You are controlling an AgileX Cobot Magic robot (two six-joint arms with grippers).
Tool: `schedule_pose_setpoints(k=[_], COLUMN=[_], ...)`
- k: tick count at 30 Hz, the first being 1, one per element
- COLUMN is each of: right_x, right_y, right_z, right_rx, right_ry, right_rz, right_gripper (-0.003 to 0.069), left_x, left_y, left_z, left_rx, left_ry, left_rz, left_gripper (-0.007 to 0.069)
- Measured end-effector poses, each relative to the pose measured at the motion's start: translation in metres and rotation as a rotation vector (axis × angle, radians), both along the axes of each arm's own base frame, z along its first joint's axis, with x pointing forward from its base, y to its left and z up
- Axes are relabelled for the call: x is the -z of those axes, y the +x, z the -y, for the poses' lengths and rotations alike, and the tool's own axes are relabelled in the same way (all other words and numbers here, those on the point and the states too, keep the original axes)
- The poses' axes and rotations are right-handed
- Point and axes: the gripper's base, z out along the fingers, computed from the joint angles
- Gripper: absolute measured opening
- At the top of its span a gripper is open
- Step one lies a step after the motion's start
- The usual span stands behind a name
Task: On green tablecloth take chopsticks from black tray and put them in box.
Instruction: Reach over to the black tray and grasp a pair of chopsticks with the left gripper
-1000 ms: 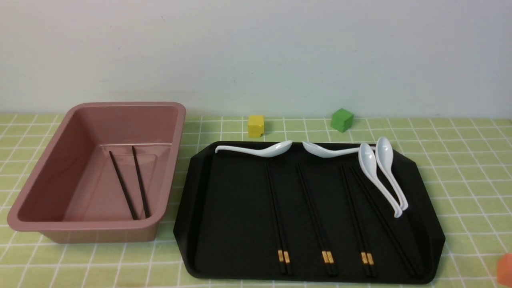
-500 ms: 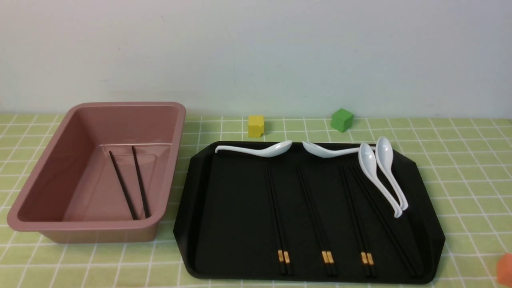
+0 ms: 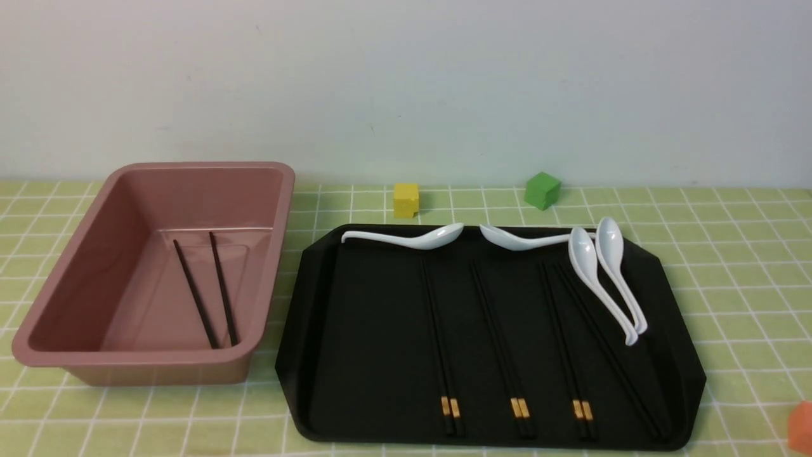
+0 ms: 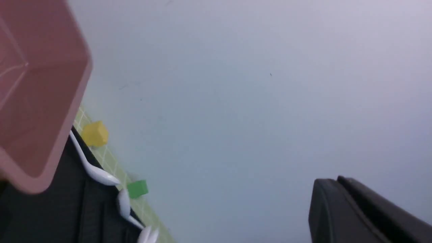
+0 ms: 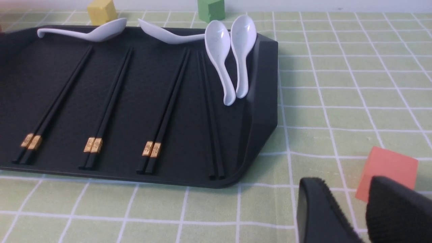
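Green tablecloth (image 3: pixel 729 266) against a plain pale wall. Left gripper (image 4: pixel 341 189) is pressed together, empty; right gripper (image 5: pixel 364 202) slightly parted, holding nothing

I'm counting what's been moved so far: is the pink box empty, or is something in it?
Not empty. The box holds one pair of chopsticks lying flat on its floor, slightly apart. Nothing else shows inside.

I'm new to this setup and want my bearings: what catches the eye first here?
The black tray at centre-right stands out, with chopsticks lying lengthwise and white spoons along its far edge. Left of it sits the pink box, one pair already inside.
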Motion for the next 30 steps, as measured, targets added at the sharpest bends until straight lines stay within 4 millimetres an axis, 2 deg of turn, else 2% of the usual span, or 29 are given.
schedule_pose_setpoints(k=[2, 4, 5, 6, 10, 12, 15, 17, 21, 25, 30], right_x=[0.000, 0.000, 0.000, 0.000, 0.000, 0.000, 0.000, 0.000, 0.000, 0.000, 0.000], right_y=[0.000, 0.000, 0.000, 0.000, 0.000, 0.000, 0.000, 0.000, 0.000, 0.000, 0.000], right_z=[0.000, 0.000, 0.000, 0.000, 0.000, 0.000, 0.000, 0.000, 0.000, 0.000, 0.000], right_rx=[0.000, 0.000, 0.000, 0.000, 0.000, 0.000, 0.000, 0.000, 0.000, 0.000, 0.000], right_ry=[0.000, 0.000, 0.000, 0.000, 0.000, 0.000, 0.000, 0.000, 0.000, 0.000, 0.000], right_rz=[0.000, 0.000, 0.000, 0.000, 0.000, 0.000, 0.000, 0.000, 0.000, 0.000, 0.000], right_gripper=[0.0240, 0.0240, 0.0240, 0.0240, 0.0240, 0.0240, 0.0240, 0.0240, 0.0240, 0.0240, 0.0240], left_x=[-0.014, -0.018, -0.021, -0.015, -0.002, 0.001, 0.003, 0.002, -0.004, -0.003, 0.007], left_y=[0.008, 0.027, 0.028, 0.046, 0.086, 0.104, 0.127, 0.143, 0.159, 0.166, 0.175], left_z=[0.008, 0.018, 0.019, 0.024, 0.018, 0.013, 0.012, 0.023, 0.057, 0.091, 0.129], left_rx=[0.078, 0.221, 0.235, 0.372, 0.623, 0.656, 0.670, 0.714, 0.750, 0.766, 0.793], left_ry=[0.125, 0.282, 0.298, 0.424, 0.700, 0.762, 0.769, 0.750, 0.715, 0.723, 0.795], left_rz=[-0.067, -0.263, -0.275, -0.497, -0.922, -1.018, -1.081, -1.090, -1.004, -0.959, -0.980], left_gripper=[-0.0013, -0.0013, -0.0013, -0.0013, -0.0013, -0.0013, -0.0013, -0.0013, -0.0013, -0.0001, 0.0097])
